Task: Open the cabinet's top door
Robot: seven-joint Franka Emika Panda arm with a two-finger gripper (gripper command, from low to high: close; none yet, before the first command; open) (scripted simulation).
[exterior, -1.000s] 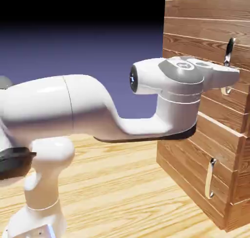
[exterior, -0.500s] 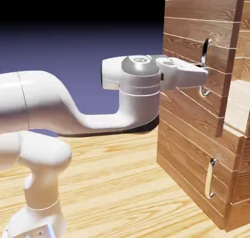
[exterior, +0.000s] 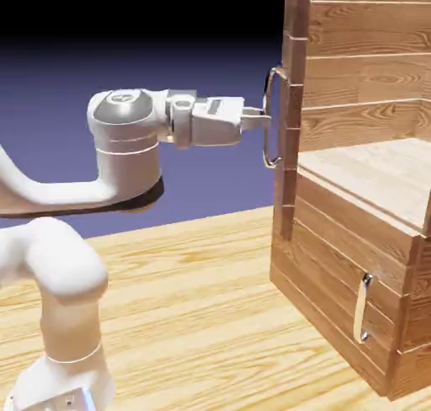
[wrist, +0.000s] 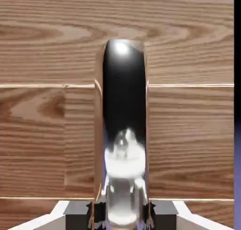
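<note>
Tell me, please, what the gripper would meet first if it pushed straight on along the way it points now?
The gripper is shut on the silver handle, so that bar is already in its way. Just behind it lie the planks of the top door, swung wide open on the cabinet.

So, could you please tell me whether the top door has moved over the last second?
Yes. The top door has swung open toward the exterior view's left, away from the cabinet, baring the shelf; the gripper is shut on its handle.
</note>
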